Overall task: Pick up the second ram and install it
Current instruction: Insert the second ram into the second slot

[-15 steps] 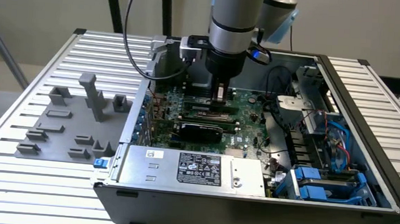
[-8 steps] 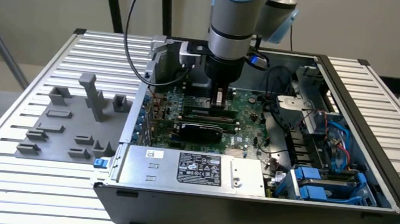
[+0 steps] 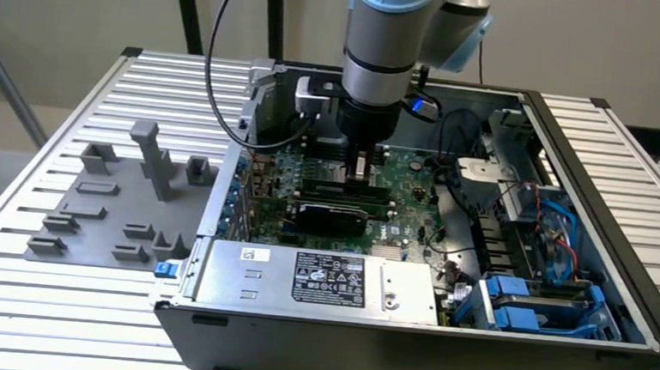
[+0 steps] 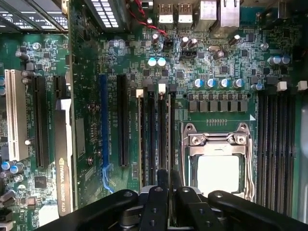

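Open case (image 3: 604,210), pincer (image 3: 357,180) among slots (image 4: 276,144)

In the exterior view the gripper (image 3: 360,171) tips are too small to judge, and the arm (image 3: 391,34) is cut off by the top edge. In the wrist view the fingers (image 4: 163,190) cover the near ends of the slots (image 4: 156,134). The ram cannot be identified.

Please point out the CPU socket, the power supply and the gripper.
CPU socket (image 4: 219,166): wrist view, its metal frame.
Power supply (image 3: 313,276): exterior view, its label.
Gripper (image 4: 166,185): wrist view, between the fingertips.
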{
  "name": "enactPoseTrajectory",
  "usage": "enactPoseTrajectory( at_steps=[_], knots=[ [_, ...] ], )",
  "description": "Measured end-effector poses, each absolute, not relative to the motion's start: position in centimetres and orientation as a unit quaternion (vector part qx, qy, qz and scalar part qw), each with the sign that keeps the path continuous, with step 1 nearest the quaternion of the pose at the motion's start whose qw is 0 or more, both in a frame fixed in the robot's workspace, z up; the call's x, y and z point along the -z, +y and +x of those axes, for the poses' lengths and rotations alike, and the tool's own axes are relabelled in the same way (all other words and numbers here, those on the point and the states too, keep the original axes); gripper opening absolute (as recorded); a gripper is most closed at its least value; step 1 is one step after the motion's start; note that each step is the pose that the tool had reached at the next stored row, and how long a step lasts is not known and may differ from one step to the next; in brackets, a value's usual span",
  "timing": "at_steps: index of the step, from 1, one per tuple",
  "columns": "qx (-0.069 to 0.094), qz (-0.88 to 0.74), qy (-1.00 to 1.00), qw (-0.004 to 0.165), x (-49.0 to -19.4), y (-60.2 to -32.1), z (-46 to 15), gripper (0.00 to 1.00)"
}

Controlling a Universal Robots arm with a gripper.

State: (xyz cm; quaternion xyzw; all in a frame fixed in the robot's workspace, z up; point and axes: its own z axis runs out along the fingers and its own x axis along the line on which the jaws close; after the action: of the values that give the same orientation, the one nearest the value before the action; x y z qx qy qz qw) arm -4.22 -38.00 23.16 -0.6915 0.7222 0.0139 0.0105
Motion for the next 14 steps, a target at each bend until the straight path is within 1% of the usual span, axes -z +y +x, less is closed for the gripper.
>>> enactPoseTrajectory(
  at_steps=[14],
  knots=[
    [-0.014,-0.691,0.722,0.011,-22.99,-38.29,-4.22,0.0]
  ],
)
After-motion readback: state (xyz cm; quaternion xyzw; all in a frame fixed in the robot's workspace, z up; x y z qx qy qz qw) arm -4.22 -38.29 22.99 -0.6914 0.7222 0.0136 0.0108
